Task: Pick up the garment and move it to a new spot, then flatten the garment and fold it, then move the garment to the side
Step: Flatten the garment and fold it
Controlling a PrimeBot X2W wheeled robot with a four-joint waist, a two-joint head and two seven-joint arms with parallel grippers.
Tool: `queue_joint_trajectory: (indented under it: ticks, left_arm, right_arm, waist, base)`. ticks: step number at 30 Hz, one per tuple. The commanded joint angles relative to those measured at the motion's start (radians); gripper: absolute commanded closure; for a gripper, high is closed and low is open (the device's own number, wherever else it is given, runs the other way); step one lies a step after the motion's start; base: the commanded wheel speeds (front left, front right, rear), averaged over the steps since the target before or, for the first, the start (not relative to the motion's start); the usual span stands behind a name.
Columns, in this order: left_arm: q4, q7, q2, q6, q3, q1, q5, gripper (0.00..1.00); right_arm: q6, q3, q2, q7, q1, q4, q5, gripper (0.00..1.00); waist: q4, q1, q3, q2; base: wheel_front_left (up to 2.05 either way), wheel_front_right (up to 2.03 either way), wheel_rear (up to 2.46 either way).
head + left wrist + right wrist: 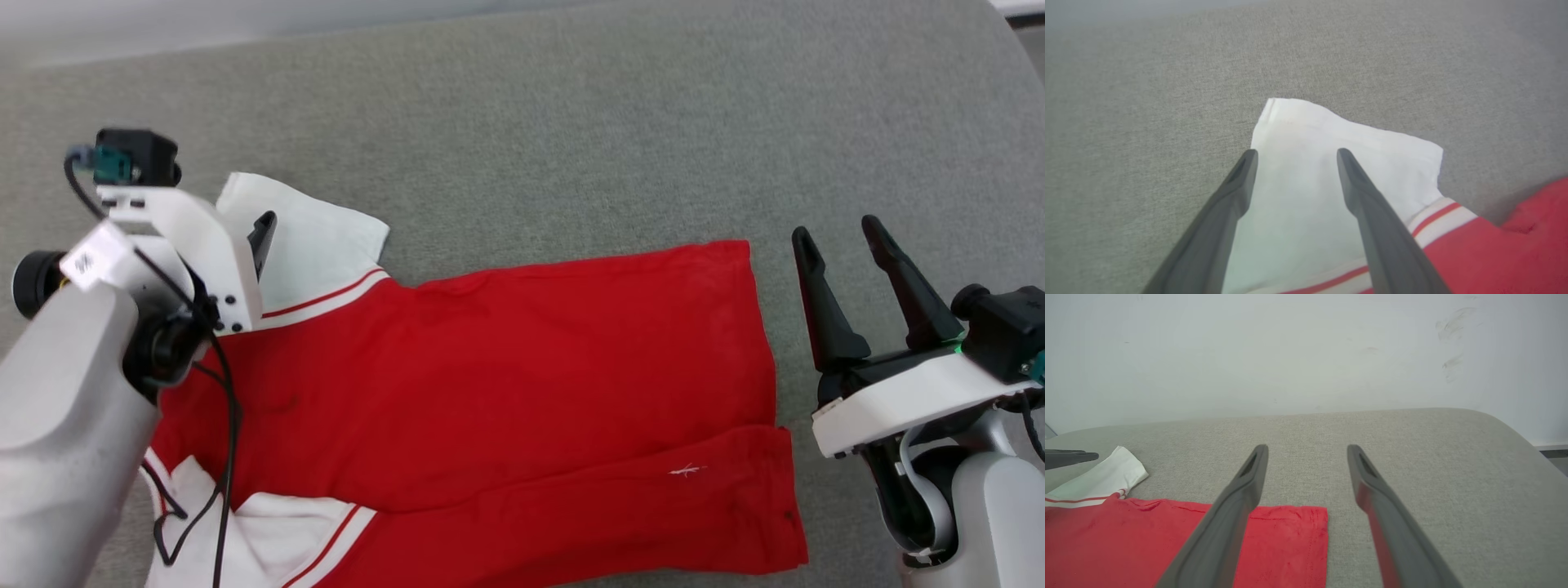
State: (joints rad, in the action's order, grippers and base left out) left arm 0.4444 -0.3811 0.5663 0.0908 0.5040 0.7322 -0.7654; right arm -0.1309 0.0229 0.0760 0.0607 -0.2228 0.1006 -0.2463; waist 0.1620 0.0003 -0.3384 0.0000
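The bright red soft fabric shirt with white sleeves lies flat on the grey cloth surface, long axis left to right, with the left gripper, jaws apart, over its far white sleeve and the right gripper, jaws also apart, just off the hem.
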Motion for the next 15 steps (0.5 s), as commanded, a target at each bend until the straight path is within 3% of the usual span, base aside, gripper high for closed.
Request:
queue_joint_trajectory:
  ticks: [1, 5, 14, 15]
  left_arm:
    - [0.028, -0.034, -0.003, -0.013, 0.006, 0.034, -0.009, 0.00]
    - [0.113, -0.162, 0.005, -0.037, 0.032, 0.130, -0.014, 0.00]
    - [0.263, -0.492, 0.017, -0.036, 0.140, 0.199, 0.009, 0.00]
    - [0.272, -0.530, 0.009, -0.034, 0.146, 0.193, -0.004, 0.07]
  right_arm:
    - [0.000, 0.006, 0.005, -0.005, -0.015, -0.002, -0.005, 0.00]
    - [0.000, 0.023, 0.002, -0.011, -0.032, -0.016, -0.021, 0.00]
    - [0.000, 0.035, 0.000, -0.020, -0.045, -0.062, -0.072, 0.00]
    - [0.000, 0.037, -0.001, -0.019, -0.047, -0.067, -0.081, 0.00]
  waist:
    - [0.030, -0.0003, -0.042, 0.0000]
    - [0.050, -0.0003, -0.074, 0.0000]
    - [0.080, -0.0003, -0.107, 0.0000]
    - [0.081, -0.0003, -0.109, 0.0000]
  base:
    - [0.00, 0.00, 0.00]
    - [0.00, 0.00, 0.00]
    - [0.00, 0.00, 0.00]
    - [0.00, 0.00, 0.00]
